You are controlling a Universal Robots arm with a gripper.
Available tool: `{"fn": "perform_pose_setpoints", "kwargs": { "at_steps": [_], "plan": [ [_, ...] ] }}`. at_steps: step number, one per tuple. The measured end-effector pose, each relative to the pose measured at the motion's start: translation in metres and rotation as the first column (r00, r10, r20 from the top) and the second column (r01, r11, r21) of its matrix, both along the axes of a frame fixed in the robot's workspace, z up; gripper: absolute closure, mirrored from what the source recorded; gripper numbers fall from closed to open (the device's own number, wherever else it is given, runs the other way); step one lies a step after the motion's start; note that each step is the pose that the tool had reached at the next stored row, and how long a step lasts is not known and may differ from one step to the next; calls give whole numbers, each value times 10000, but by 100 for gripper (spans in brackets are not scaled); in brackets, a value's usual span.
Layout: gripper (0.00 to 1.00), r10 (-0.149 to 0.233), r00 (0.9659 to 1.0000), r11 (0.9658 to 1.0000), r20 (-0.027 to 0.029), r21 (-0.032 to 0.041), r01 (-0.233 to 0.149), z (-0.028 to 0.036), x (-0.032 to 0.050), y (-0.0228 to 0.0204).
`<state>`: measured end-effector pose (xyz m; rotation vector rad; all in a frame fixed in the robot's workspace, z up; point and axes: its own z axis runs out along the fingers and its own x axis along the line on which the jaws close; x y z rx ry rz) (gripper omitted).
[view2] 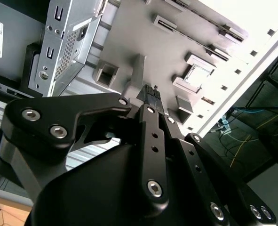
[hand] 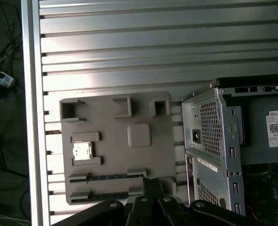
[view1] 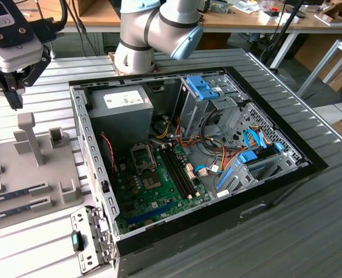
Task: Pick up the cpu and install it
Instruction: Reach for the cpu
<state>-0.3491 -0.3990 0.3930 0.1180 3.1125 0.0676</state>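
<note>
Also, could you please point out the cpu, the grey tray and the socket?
cpu (hand: pixel 81 151), first wrist view, its silver top.
grey tray (hand: pixel 110 157), first wrist view, bare flat surface.
socket (view1: pixel 142 156), exterior view, its dark middle.

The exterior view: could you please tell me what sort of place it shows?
Probably a robotics lab or workshop: a robot arm stands at a ribbed metal table beside an open computer case, with wooden workbenches behind.

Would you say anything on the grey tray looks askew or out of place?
Nothing stands out: the cpu lies square in its recess, and the memory sticks sit straight in their slots.
</note>
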Motion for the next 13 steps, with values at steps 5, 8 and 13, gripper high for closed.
{"fn": "perform_pose_setpoints", "kwargs": {
  "at_steps": [5,8,13],
  "plan": [
    [89,0,10000,10000,0,0,0,0,-25,0],
    [89,0,10000,10000,0,0,0,0,-33,0],
    [89,0,10000,10000,-1,-1,0,0,-44,0]
  ]
}}
